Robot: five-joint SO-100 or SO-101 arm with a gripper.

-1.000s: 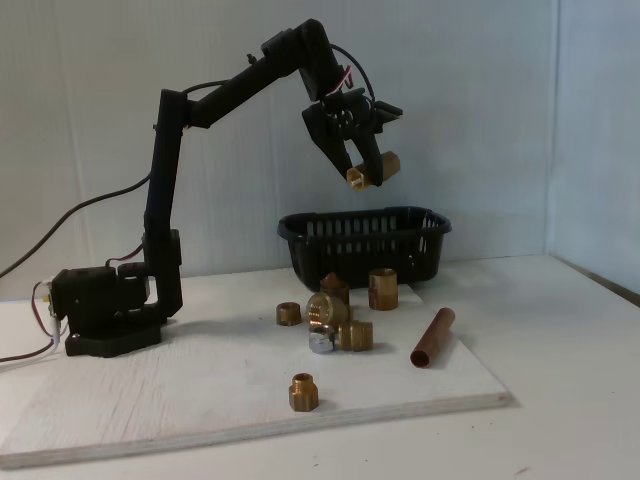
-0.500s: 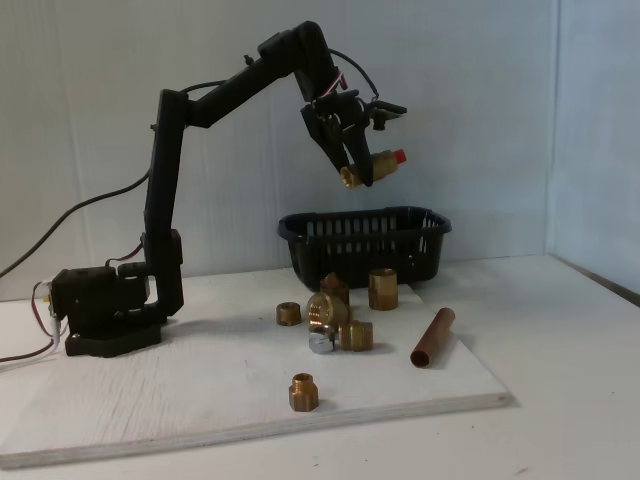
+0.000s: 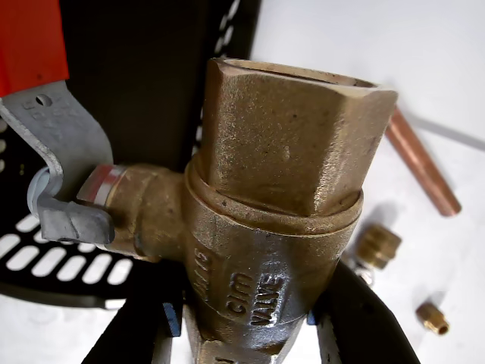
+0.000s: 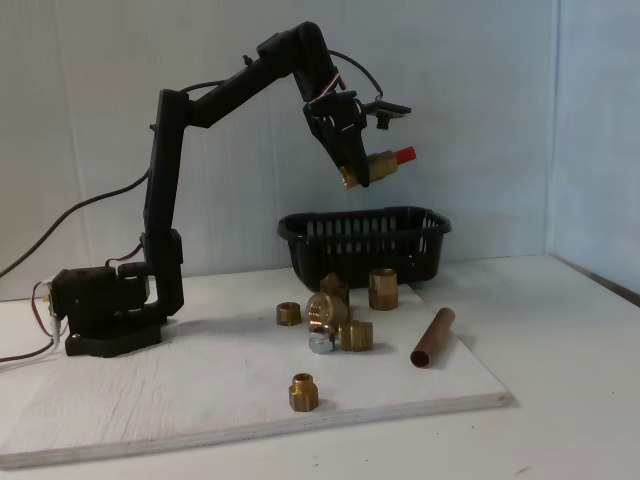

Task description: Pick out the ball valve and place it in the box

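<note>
1. The pincer (image 4: 352,172) is clamped on the ball valve (image 4: 368,166), holding it up in the air above the box (image 4: 365,243). In the wrist view the two black fingers (image 3: 356,318) grip the lower hex end of the brass body (image 3: 258,265), one on each side.

2. The relation that matters: in the fixed view the box lies directly below the valve, well apart from it. The valve hangs over the basket's rim, not over the middle of its opening.

3. The valve's long axis lies slightly tilted from level in the fixed view, with the red lever handle (image 4: 402,155) pointing right, away from the arm. In the wrist view the slotted black wall of the box (image 3: 45,258) shows behind and below the valve.

4. My judgement is that the coming move is a descent or a release, with a little sideways travel needed first.

5. Count on the bench (image 4: 200,390):
   - one ball valve, held in the pincer;
   - one box;
   - one copper-brown pipe piece (image 4: 432,337), lying right of the fittings;
   - about six small brass fittings (image 4: 340,312), five clustered in front of the box and one (image 4: 304,391) alone near the front edge of the board;
   - one small silvery piece (image 4: 321,343) within the cluster.
</note>
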